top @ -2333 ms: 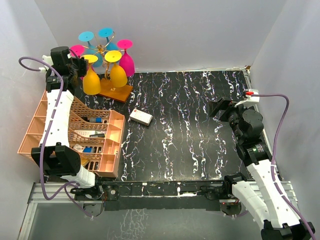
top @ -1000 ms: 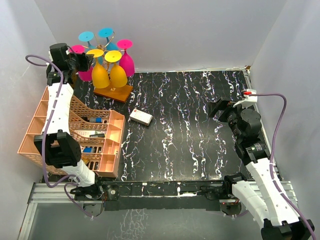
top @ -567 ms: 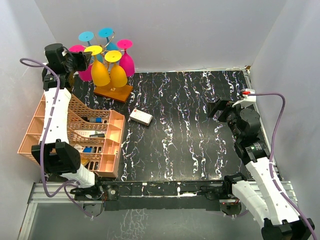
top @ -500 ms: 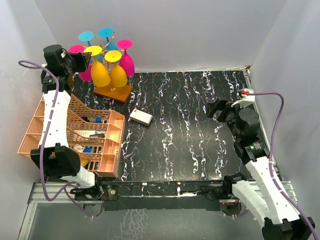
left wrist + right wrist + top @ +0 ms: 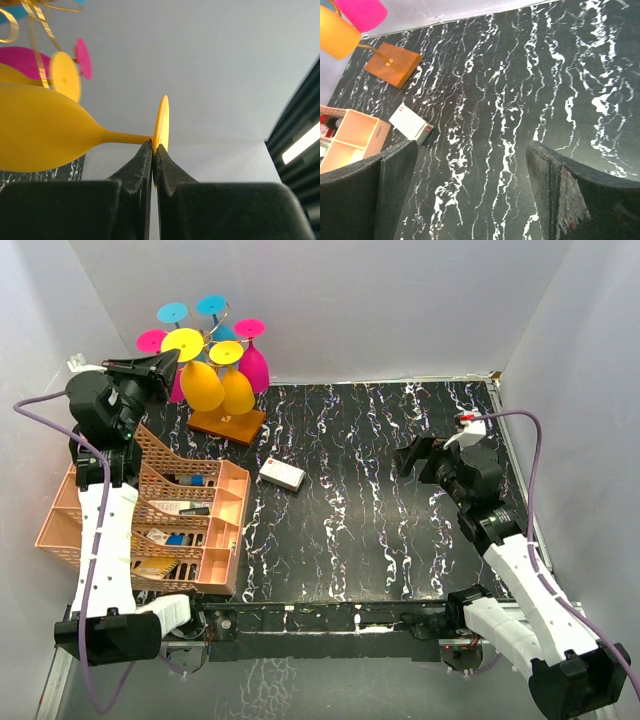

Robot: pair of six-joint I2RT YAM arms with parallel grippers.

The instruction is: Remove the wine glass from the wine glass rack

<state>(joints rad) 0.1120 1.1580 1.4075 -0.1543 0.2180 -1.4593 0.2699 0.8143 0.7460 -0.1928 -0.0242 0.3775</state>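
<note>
Rack: the thin gold wire wine glass rack on its orange-brown wooden base (image 5: 228,423) stood at the far left.
Glass: the yellow plastic wine glass (image 5: 45,127) hung tilted at the rack's left, its foot seemingly clear of the wire.
Left gripper (image 5: 154,150): jaws clamped on the rim of the foot.
Right gripper (image 5: 472,165): jaws apart, at the right.
Advice: withdraw slowly, since the stem could pivot; keep the bowl off the neighbouring yellow glass (image 5: 238,392).
</note>
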